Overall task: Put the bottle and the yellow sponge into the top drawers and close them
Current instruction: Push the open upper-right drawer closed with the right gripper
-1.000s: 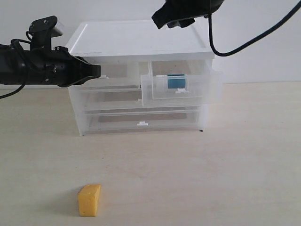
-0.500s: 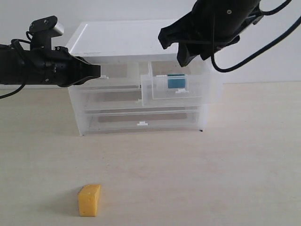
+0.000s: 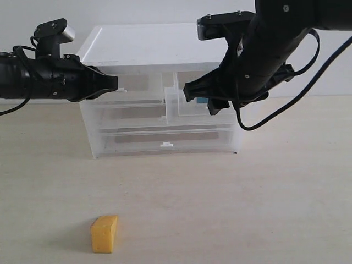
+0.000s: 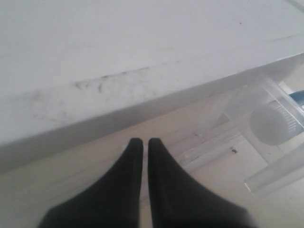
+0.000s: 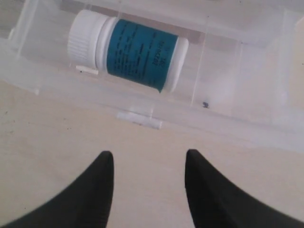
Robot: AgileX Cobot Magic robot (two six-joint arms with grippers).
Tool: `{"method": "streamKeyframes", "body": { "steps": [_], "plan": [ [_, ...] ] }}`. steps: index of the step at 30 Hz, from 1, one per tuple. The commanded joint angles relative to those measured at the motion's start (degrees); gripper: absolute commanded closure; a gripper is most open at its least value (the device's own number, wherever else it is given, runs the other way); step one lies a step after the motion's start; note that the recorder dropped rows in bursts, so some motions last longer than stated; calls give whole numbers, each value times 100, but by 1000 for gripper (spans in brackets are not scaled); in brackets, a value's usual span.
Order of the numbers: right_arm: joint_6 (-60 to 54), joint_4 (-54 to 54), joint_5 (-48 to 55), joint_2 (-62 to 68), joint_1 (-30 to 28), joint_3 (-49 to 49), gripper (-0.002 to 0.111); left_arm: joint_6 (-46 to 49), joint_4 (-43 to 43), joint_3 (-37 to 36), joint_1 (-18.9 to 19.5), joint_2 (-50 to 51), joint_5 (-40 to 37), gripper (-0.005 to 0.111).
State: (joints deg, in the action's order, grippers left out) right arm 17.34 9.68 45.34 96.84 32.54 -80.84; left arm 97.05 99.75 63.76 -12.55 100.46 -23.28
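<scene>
My right fingers were spread and empty, just in front of the open right top drawer; the bottle lay inside, long axis along the drawer front. My left fingers, pressed together, were nearer the yellow sponge by the desk's front edge

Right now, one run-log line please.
bottle: in open right top drawer | yellow sponge: on table | left gripper: shut | right gripper: open, empty

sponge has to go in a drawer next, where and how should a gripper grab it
Pinch the sponge across its two flat vertical sides, about mid-height, coming straight down from above. It stands upright on the table with nothing close by, and its top slopes, so the sides probably give the surest hold.
</scene>
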Motion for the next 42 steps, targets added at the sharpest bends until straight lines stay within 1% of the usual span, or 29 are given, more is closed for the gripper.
{"method": "streamKeyframes", "body": {
  "steps": [1, 2, 5, 10, 12, 20, 24, 28, 32, 38, 42],
  "plan": [
    [43, -14, -370, 107, 1, 23, 66, 38, 19, -14, -7, -12, -50, 103],
    [53, -14, -399, 142, 1, 23, 66, 38, 19, -14, -7, -12, -50, 103],
    [53, -2, -871, 340, 1, 23, 46, 38, 19, -14, -7, -12, -50, 103],
    [216, 121, -1728, 467, 1, 12, 47, 38, 19, -14, -7, -12, -50, 103],
    [216, 138, -1847, 516, 1, -56, 47, 38, 19, -14, -7, -12, -50, 103],
    [361, 485, -1758, 983, 1, -728, 47, 38, 19, -14, -7, -12, -50, 103],
    [457, 836, -1640, 1176, 1, -1003, 47, 38, 19, -14, -7, -12, -50, 103],
    [559, 973, -1724, 1188, -51, -1014, 47, 38, 19, -14, -7, -12, -50, 103],
    [503, 972, -1383, 1166, -63, -1014, 47, 38, 19, -14, -7, -12, -50, 103],
    [440, 927, -1151, 942, -63, -1014, 47, 38, 19, -14, -7, -12, -50, 103],
    [378, 927, -676, 631, -63, -1014, 47, 38, 19, -14, -7, -12, -50, 103]
  ]
}}
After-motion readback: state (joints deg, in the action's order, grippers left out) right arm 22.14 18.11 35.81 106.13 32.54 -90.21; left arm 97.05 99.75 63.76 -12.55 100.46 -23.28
